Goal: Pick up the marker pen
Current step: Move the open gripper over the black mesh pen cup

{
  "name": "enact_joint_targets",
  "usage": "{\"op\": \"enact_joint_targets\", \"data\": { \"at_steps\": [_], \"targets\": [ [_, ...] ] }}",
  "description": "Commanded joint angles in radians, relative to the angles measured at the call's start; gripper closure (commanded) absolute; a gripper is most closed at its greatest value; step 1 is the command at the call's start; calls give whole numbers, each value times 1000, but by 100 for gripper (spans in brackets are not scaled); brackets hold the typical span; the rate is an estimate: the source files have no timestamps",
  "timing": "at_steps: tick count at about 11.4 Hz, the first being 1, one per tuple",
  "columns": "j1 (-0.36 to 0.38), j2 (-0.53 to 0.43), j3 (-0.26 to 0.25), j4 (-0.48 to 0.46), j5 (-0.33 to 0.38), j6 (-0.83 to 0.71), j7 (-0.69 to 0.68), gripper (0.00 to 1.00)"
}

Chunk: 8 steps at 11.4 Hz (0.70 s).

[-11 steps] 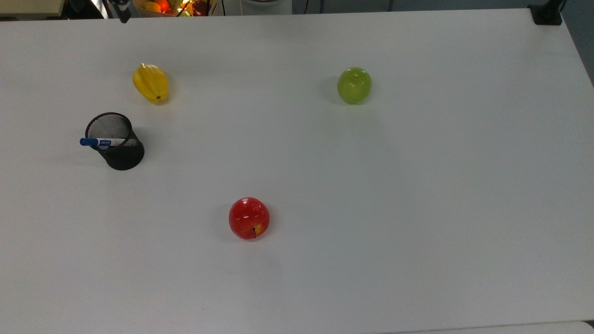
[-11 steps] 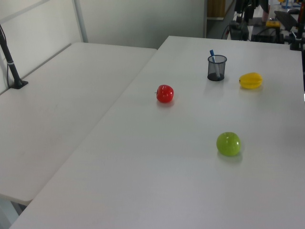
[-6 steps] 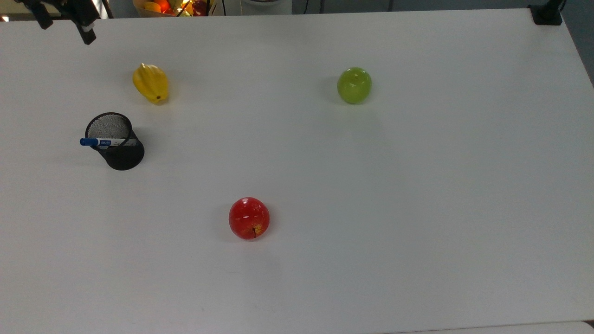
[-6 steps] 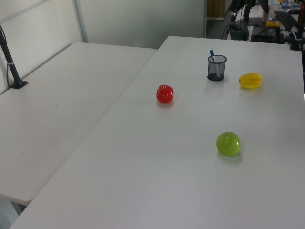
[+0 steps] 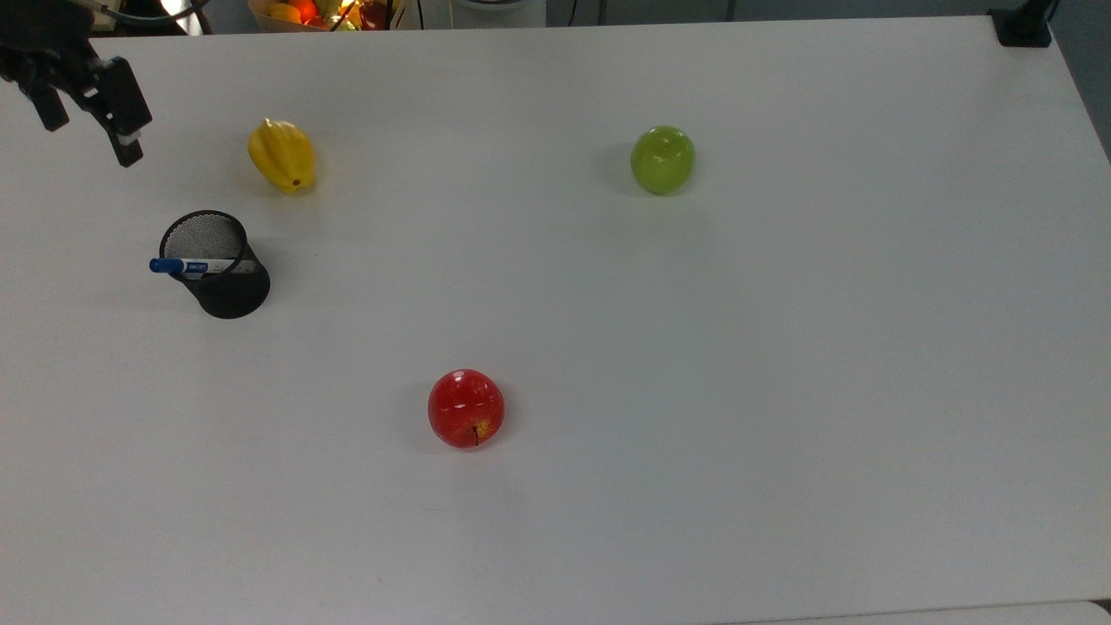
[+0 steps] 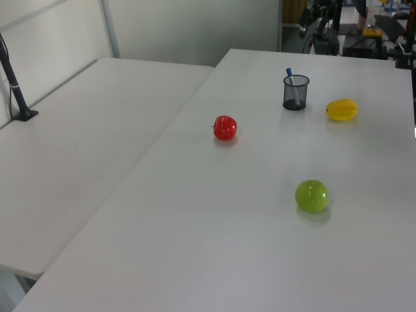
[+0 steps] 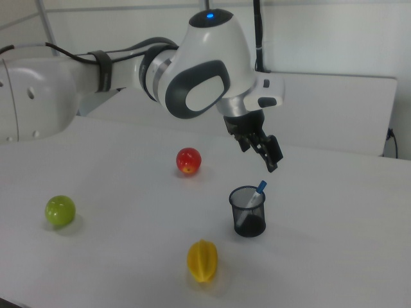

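Marker pen [image 5: 193,266] leaning in the mesh cup [image 5: 219,271]

We see our hand [image 5: 87,121] above the worktop [image 5: 781,391], apart from the cup, fingers spread open and holding nothing.

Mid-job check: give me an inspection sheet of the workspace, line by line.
Surface: white table, bare between items.
Job's things: marker pen leans in the black mesh cup, blue cap up.
Clutter: red apple, green apple, yellow starfruit, each apart.
Gripper: gripper open, above the table, near the cup, holding nothing.
Cables: black cable on the arm.
Surroundings: second white table; fruit bowl beyond the edge.
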<state>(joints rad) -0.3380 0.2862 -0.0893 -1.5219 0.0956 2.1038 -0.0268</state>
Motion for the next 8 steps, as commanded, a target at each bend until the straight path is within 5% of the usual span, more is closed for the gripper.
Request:
{"op": "enact_joint_targets", "data": {
  "at_steps": [1,8],
  "targets": [
    [16,22,-1,2,-26,24,22,1],
    [71,110,3,43,-113,48,116,12]
  ]
}}
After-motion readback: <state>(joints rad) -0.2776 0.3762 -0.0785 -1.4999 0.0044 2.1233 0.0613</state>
